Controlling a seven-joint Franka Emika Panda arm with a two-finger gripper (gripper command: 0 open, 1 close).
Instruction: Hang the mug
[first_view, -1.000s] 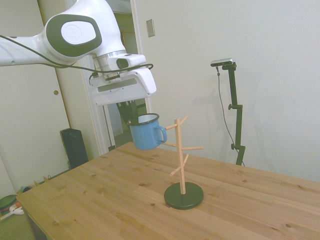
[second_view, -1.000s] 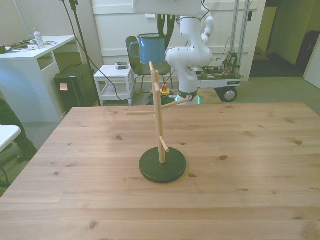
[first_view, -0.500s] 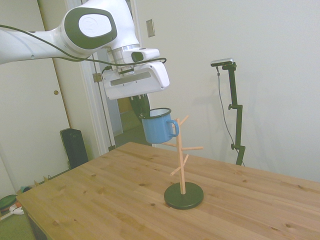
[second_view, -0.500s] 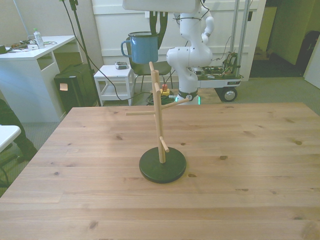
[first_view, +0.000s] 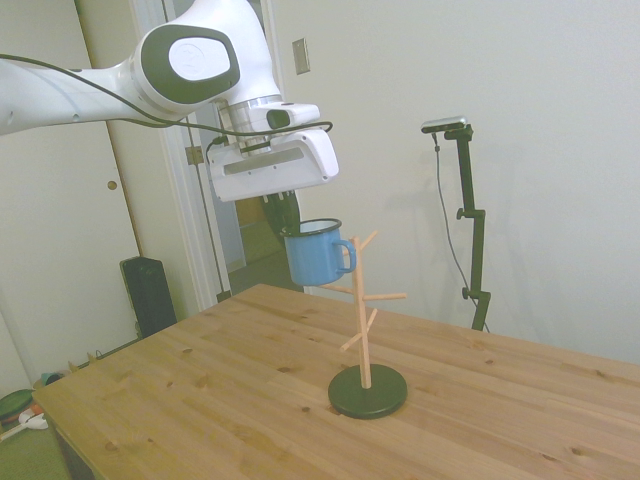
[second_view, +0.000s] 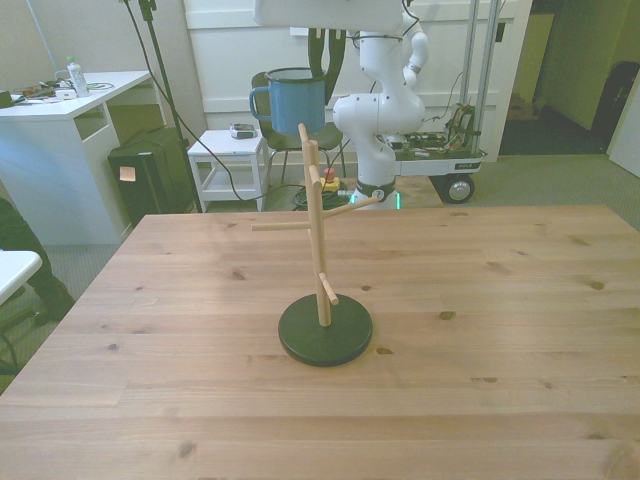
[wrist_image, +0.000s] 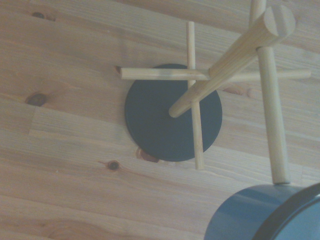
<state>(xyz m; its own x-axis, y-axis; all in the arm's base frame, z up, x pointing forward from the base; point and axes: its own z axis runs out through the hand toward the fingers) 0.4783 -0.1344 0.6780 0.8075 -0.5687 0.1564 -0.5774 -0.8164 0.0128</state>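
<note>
The light-blue enamel mug (first_view: 313, 255) hangs in the air, upright, with my gripper (first_view: 286, 217) shut on its rim. Its loop handle (first_view: 346, 258) points at the wooden peg stand (first_view: 363, 318) and sits close to the upper slanted peg (first_view: 366, 242); I cannot tell whether they touch. In the front view the mug (second_view: 297, 101) is just above and behind the stand's top (second_view: 303, 131), its handle (second_view: 257, 103) on the front view's left, the gripper (second_view: 322, 55) above it. In the wrist view the mug's edge (wrist_image: 264, 216) lies beside the stand's dark round base (wrist_image: 160, 125).
The stand's base (second_view: 325, 334) rests near the middle of the wooden table (second_view: 500, 330); its side pegs (second_view: 280, 226) stick out at mid height. Beyond the table are a white desk (second_view: 60, 110) and a small white cart (second_view: 228, 160).
The arm has carried the mug closer to the top of the peg stand. In the last half second it shifted slightly toward the front view's right. The grip has not changed.
</note>
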